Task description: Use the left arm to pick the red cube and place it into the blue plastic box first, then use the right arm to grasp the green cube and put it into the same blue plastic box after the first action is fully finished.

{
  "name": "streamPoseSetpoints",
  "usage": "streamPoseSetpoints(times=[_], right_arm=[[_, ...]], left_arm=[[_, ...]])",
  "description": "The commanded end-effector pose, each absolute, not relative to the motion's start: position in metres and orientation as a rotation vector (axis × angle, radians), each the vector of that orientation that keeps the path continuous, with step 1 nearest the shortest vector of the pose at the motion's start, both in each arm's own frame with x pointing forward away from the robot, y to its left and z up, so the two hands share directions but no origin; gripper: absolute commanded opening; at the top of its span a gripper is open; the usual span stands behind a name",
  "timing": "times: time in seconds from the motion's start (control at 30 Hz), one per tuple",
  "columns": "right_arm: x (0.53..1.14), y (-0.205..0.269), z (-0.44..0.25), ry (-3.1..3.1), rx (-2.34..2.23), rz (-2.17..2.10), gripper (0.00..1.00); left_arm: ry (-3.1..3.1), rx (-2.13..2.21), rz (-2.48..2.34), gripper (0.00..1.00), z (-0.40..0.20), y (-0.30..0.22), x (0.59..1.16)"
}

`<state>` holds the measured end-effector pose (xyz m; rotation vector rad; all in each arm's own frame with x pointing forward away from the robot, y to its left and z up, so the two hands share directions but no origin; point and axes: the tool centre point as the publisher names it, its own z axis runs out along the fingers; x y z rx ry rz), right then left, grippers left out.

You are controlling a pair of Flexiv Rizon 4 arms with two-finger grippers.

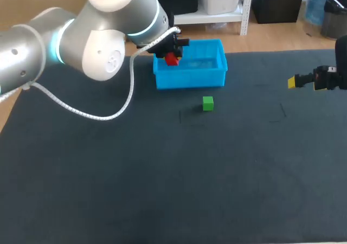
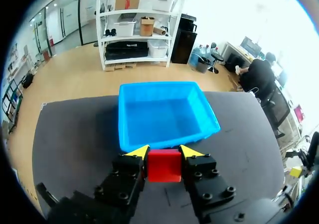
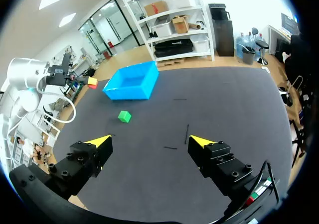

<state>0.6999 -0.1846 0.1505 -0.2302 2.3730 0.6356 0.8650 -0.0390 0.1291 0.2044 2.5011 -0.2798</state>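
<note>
1. The table (image 1: 162,200) is covered with a dark mat, and everything in the task sits on its far half.
2. My left arm (image 1: 65,43) comes in from the left and reaches over to the box. It is high enough to carry its load above the rim rather than into the wall.
3. The box (image 1: 190,80) is blue and open-topped, and I see nothing inside it. It stands near the far edge, where either arm should be able to reach it.
4. The right gripper (image 3: 149,142) hangs at the right side of the table, well apart from the box and both cubes. Its fingers are spread wide with nothing between them. I judge it is parked there because its turn comes only after the first drop.
5. The left gripper (image 2: 163,152) is clenched on the red cube, with a yellow tip against each side face.
6. The red cube (image 2: 163,165) sits square between the fingers, in the air at the box's left end. From the head view it looks over the inside, but the wrist view puts the box ahead of it, so I can't tell if it is past the rim.
7. The green cube (image 1: 207,103) rests on the mat in front of the box, near it but apart, and untouched.
</note>
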Motion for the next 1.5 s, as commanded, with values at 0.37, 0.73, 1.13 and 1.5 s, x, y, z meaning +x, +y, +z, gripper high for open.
streamPoseSetpoints(times=[0.37,0.73,1.13,1.5], right_arm=[[0.7,-0.185,0.15,2.373,-0.232,0.636,1.0],[0.7,-0.185,0.15,2.373,-0.232,0.636,1.0],[0.7,-0.185,0.15,2.373,-0.232,0.636,1.0],[0.7,-0.185,0.15,2.373,-0.232,0.636,1.0]], left_arm=[[2.483,0.21,-0.26,0.0,0.119,-0.049,0.911],[2.484,0.201,-0.189,0.0,0.105,-0.048,0.927],[2.519,0.135,-0.144,0.0,0.087,-0.04,0.945],[2.542,0.115,-0.119,0.0,0.076,-0.039,0.949]])
